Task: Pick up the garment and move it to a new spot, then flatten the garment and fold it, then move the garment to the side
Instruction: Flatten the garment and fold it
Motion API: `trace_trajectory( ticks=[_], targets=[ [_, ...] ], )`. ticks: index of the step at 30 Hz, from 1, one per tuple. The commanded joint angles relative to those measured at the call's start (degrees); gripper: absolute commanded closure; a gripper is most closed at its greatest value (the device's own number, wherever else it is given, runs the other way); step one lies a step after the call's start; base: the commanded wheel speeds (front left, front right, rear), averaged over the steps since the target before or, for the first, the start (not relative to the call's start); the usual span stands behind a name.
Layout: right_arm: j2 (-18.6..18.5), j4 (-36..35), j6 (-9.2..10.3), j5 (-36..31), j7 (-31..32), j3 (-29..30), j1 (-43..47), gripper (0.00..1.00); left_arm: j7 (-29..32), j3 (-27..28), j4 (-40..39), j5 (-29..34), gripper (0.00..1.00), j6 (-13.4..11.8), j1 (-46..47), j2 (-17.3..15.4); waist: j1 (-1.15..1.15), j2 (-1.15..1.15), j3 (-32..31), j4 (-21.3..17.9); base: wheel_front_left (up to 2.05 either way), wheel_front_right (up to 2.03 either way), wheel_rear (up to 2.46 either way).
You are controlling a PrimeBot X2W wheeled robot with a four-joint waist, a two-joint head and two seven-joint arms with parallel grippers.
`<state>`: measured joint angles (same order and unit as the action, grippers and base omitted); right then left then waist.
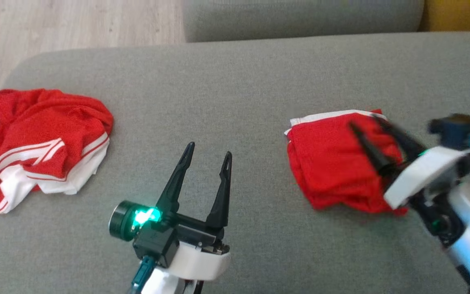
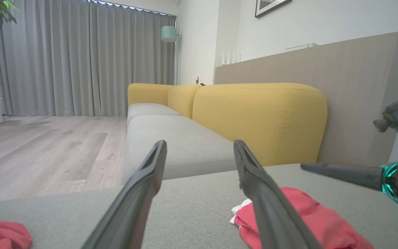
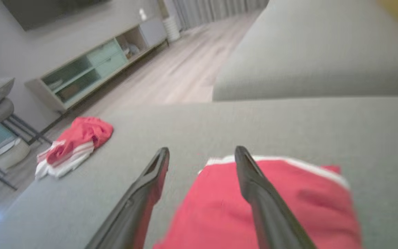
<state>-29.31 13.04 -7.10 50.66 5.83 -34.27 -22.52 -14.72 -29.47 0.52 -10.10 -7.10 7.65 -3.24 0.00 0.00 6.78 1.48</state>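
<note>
A folded red garment point(image 1: 333, 163) with a white band along its far edge lies flat on the grey sofa seat point(image 1: 235, 81), right of centre. My right gripper point(image 1: 363, 121) hovers over its right half, jaws open and holding nothing; in the right wrist view the fingers of this gripper point(image 3: 202, 150) straddle the left part of the garment point(image 3: 302, 200). My left gripper point(image 1: 209, 149) stands open and empty above bare seat to the garment's left. The left wrist view has the garment point(image 2: 299, 207) behind the right finger of my left gripper point(image 2: 199, 143).
Another red garment with white stripes point(image 1: 43, 143) lies crumpled near the seat's left edge. A second grey cushion point(image 1: 300, 16) lies beyond. Yellow backrests point(image 2: 257, 117) rise behind, and wooden floor point(image 1: 55, 28) lies past the left edge.
</note>
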Motion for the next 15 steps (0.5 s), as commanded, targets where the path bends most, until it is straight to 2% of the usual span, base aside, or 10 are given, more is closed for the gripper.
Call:
trace_trajectory(
  ticks=[1,2,8,15],
  targets=[
    [-0.7,-0.4,-0.39,-2.2,-5.5,3.7,1.0,0.00,-0.3,2.4,-1.6,-0.7,0.00,-0.6,-0.5,0.4,0.00,0.00,-1.8,0.3,0.00,0.00,0.00],
    [-0.7,-0.4,-0.39,-2.2,-5.5,3.7,1.0,0.00,-0.3,2.4,-1.6,-0.7,0.00,-0.6,-0.5,0.4,0.00,0.00,-1.8,0.3,0.00,0.00,0.00],
    [2.3,5.3,-0.39,-8.7,-17.7,11.8,9.5,0.00,-0.3,5.0,-0.5,-1.5,0.00,-1.5,-4.3,0.4,0.00,0.00,-6.5,0.4,0.00,0.00,0.00],
    [7.6,6.0,-0.39,-18.3,-20.8,17.2,17.2,0.00,-0.3,9.2,1.0,0.0,0.00,-2.0,-9.0,0.4,0.00,0.00,-9.5,-0.1,0.00,0.00,0.00]
  ],
)
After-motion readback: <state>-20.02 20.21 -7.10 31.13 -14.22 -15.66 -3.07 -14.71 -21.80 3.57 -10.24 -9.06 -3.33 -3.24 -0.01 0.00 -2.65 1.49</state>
